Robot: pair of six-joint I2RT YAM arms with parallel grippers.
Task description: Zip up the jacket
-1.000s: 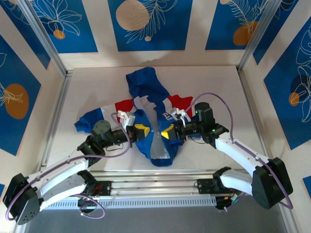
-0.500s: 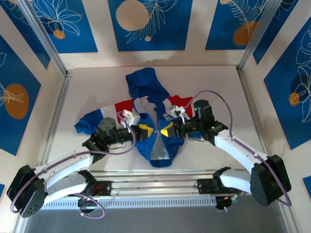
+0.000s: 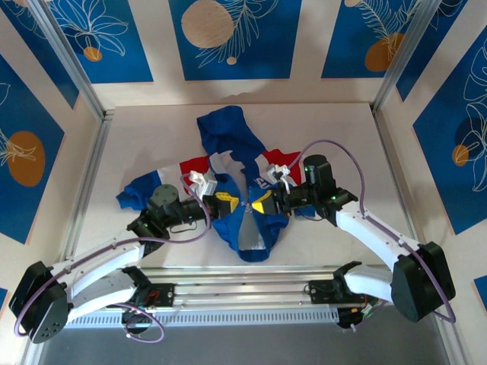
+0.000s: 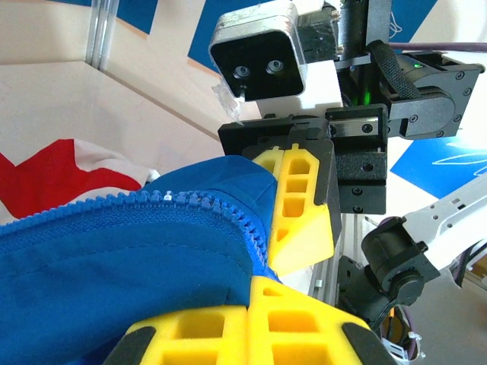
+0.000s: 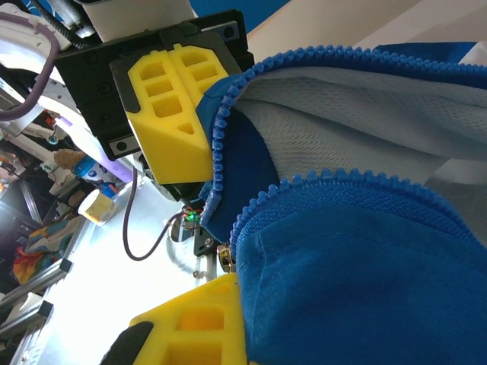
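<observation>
The jacket (image 3: 237, 171) lay near the middle of the table (image 3: 342, 129), its blue hood at 12 o'clock and its hem toward 6 o'clock, nearest my bases. One sleeve trailed out toward 9 o'clock, and red and white panels showed on both shoulders. The front gaped open, with a wedge of grey lining (image 3: 247, 228) bare below my hands.

From above, my left fingers (image 3: 226, 201) came in from 9 o'clock and my right fingers (image 3: 259, 204) from 3 o'clock. Their yellow tips sat almost nose to nose over the open front, about halfway between collar and hem.

In the left wrist view, my left fingers (image 4: 249, 315) were pressed together at 6 o'clock, pinching the blue front edge. The cloth bunched away toward 9 o'clock. The zipper teeth (image 4: 190, 199) ran along that edge, then curled down into my grip. My right fingers (image 4: 285, 190) stood just beyond at 1 o'clock, also closed, with blue cloth touching their side.

In the right wrist view, my right fingers (image 5: 202, 327) held the other front edge at 6 o'clock, with the blue panel lying over the one yellow pad I could see. A second row of teeth (image 5: 342, 186) arched from that grip toward 3 o'clock. Above it the grey mesh lining (image 5: 327, 129) showed between the two toothed edges. My left fingers (image 5: 173, 99) sat at 10 o'clock, shut on the far edge. The two rows of teeth came close together near my tips, but I could not tell whether they touched.
</observation>
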